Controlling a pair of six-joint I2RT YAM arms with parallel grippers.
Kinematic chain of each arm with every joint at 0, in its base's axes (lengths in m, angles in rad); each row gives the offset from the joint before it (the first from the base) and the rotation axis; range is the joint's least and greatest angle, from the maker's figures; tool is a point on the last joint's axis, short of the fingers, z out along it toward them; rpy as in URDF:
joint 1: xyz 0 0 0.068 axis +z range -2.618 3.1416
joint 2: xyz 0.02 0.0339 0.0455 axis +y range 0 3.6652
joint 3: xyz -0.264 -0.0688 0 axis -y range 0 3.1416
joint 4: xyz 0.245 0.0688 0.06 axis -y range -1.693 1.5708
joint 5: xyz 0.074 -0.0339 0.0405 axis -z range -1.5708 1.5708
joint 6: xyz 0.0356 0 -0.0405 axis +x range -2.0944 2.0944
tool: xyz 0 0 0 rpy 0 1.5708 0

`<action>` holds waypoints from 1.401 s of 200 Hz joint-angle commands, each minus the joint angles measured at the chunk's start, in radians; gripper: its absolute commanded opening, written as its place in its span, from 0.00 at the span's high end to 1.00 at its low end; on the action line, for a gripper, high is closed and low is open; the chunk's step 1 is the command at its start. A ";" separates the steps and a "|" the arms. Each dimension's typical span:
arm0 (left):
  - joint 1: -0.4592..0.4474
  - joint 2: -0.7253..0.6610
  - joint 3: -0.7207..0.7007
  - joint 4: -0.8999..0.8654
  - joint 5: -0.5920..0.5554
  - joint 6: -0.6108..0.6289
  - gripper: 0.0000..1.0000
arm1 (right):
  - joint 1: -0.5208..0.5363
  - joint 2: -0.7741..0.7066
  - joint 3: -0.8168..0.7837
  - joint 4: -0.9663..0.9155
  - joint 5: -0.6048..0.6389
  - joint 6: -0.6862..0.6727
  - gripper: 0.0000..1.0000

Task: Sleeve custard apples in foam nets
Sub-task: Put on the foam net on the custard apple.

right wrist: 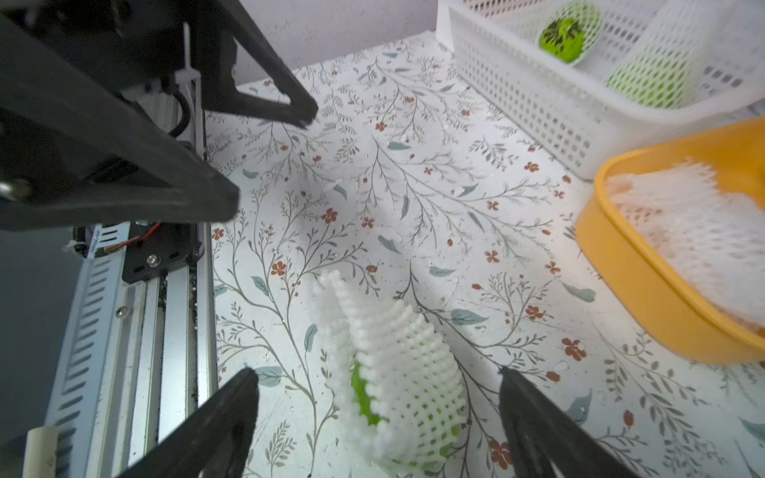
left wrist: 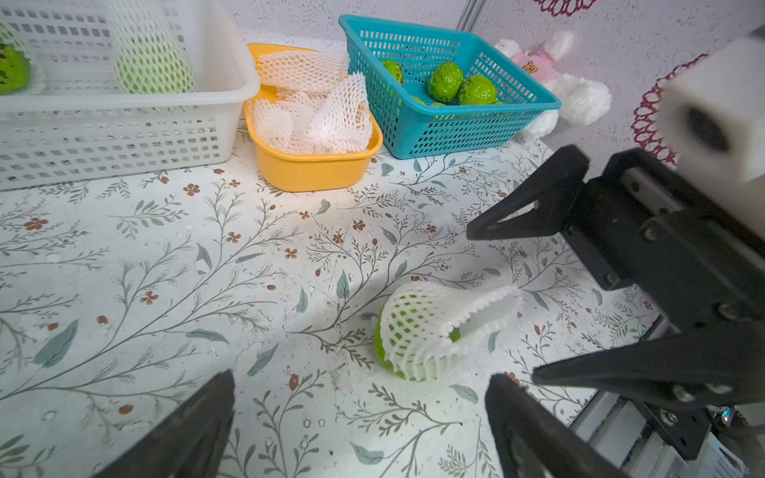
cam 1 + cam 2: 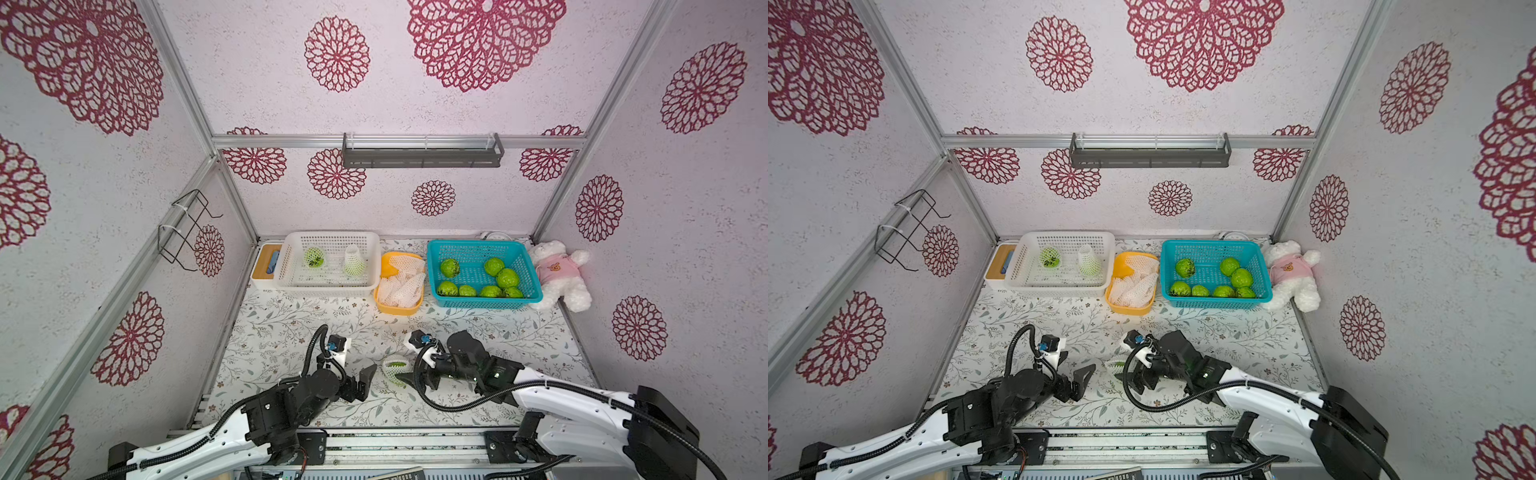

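Nearest, both sets of jaws stand open and empty. The left gripper (image 2: 360, 376) hovers just beside a bumpy green custard apple (image 2: 381, 351), which lies on the floral table (image 2: 165, 269) inside a white foam mesh net (image 2: 418, 327). The right gripper (image 1: 376, 374) straddles it, clear on both sides. Farther back, spare nets (image 3: 401, 284) fill a yellow plastic tub (image 3: 395, 309). Bare fruits (image 3: 507, 277) sit in a teal plastic basket (image 3: 486, 305).

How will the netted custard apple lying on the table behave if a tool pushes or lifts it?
Likely to roll: the custard apple is roundish and lies free on the table. The foam net probably cushions and adds grip, but its loose end flops past the fruit, so pinching that alone may strip it off.
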 commanded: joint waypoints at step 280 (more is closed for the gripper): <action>0.114 0.089 0.028 0.018 0.038 -0.013 0.03 | 0.034 0.218 -0.012 0.030 0.048 0.049 0.42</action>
